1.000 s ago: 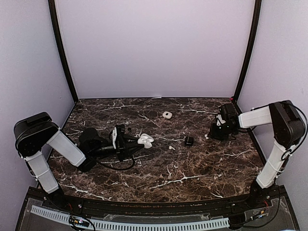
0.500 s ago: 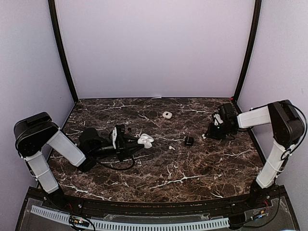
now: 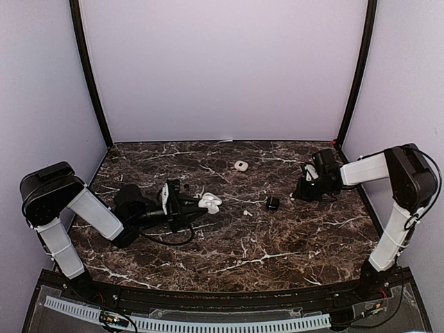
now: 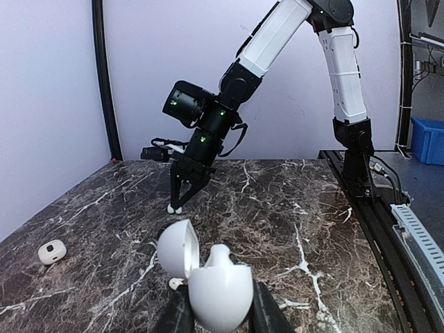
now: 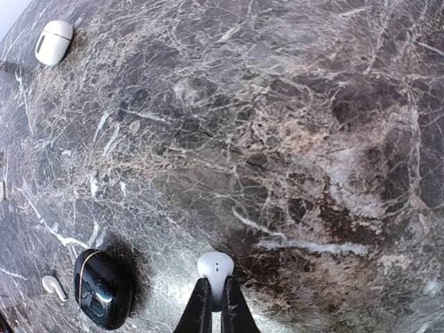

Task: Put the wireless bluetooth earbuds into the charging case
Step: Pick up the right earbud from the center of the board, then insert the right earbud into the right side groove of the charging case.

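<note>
On the dark marble counter (image 3: 277, 243), an open white egg-shaped case (image 3: 209, 202) sits left of centre, gripped in the left claw (image 4: 220, 316). A small white pebble-shaped case (image 3: 241, 166) lies farther back. To the right lie a loose white earbud (image 3: 247, 213), then a glossy black case (image 3: 272, 202), and farthest right a second white earbud (image 5: 215, 267), pinched in the right claw (image 5: 214, 305).

Soft, even light with faint shadows; the right wrist view bends at its edges.

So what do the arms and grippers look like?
The left arm and right arm have white links and black joint housings. The left gripper and right gripper are black with two slim fingers. Black cables trail near the wrists; green lights dot the right wrist.
</note>
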`<state>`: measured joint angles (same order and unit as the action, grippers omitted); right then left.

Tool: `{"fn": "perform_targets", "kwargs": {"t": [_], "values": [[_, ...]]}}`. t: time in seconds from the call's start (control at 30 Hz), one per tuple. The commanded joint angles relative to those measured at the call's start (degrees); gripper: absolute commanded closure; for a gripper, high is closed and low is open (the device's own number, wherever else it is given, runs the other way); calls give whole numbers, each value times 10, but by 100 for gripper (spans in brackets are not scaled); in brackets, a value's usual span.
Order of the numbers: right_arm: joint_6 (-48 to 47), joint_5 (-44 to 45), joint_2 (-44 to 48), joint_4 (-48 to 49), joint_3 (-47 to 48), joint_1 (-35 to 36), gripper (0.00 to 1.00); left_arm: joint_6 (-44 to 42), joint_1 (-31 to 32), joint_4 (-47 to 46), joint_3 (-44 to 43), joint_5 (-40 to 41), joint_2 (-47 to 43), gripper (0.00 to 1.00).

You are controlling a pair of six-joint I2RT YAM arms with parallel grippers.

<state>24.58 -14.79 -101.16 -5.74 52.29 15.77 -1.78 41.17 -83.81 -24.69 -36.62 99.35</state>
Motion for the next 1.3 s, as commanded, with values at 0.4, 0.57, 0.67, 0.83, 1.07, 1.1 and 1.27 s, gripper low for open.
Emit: {"fn": "perform_targets", "kwargs": {"t": [0.4, 0.57, 0.67, 0.83, 1.07, 1.1, 1.27], "values": [[-41, 41, 89, 15, -43, 22, 100, -12, 2, -3, -3, -18, -5, 100], [-61, 62, 159, 60, -84, 40, 100, -13, 2, -8, -4, -24, 1, 100], [-73, 71, 190, 78, -102, 48, 100, -11, 2, -12, -4, -27, 4, 100], [-90, 82, 239, 112, -133, 59, 100, -13, 2, -14, -5, -35, 6, 100], [-101, 75, 276, 133, -158, 63, 100, -15, 2, -13, -8, -41, 8, 100], [-103, 74, 280, 135, -158, 62, 100, -15, 2, -12, -8, -44, 9, 100], [-118, 41, 304, 145, -166, 64, 100, -12, 2, -13, -12, -63, 12, 100]]}}
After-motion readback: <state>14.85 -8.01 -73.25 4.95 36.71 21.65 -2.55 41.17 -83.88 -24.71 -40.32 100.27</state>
